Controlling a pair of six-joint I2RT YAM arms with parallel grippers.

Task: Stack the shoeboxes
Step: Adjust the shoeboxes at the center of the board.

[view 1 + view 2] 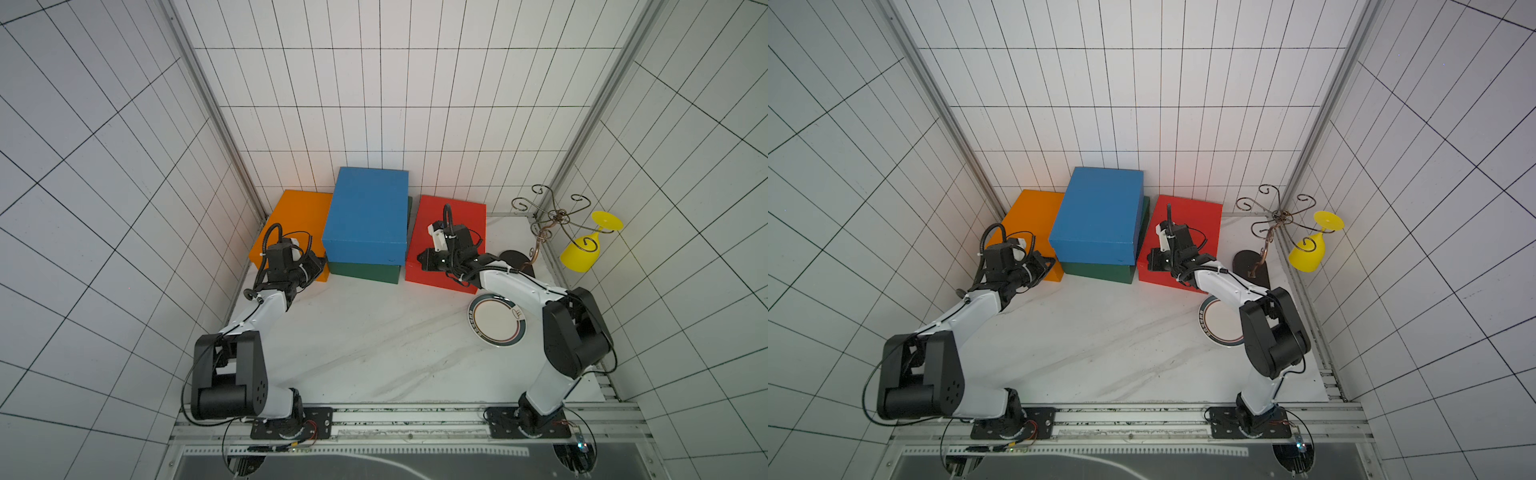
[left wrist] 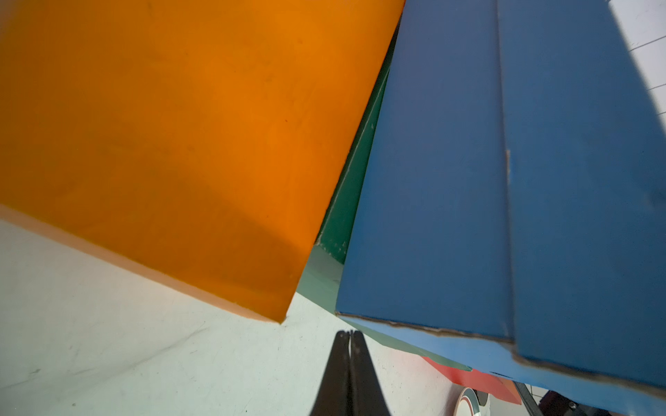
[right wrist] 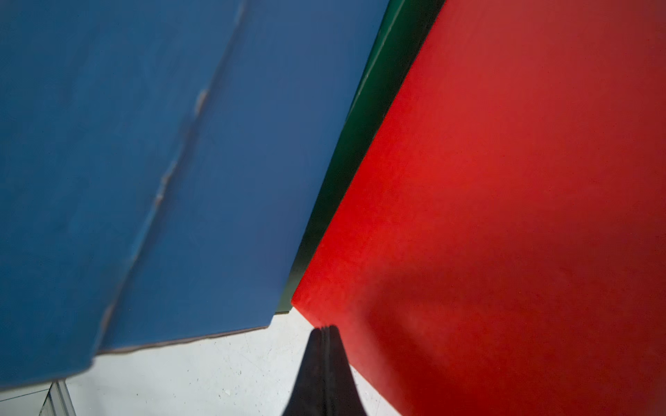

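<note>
In both top views the blue shoebox [image 1: 365, 216] [image 1: 1098, 216] lies on the dark green shoebox [image 1: 365, 272] at the back middle. The orange shoebox [image 1: 299, 220] stands to their left on the table and the red shoebox [image 1: 461, 212] to their right. My left gripper [image 1: 322, 266] [image 2: 347, 333] is shut and empty, just off the front right corner of the orange shoebox [image 2: 180, 144]. My right gripper [image 1: 419, 258] [image 3: 325, 328] is shut on nothing, its tip at the front left corner of the red shoebox [image 3: 504, 216].
A round white plate [image 1: 496, 320] lies on the table under my right forearm. A wire stand [image 1: 552, 216] in the back right corner carries a hanging yellow glass [image 1: 582, 249]. Gridded walls close in behind and on both sides.
</note>
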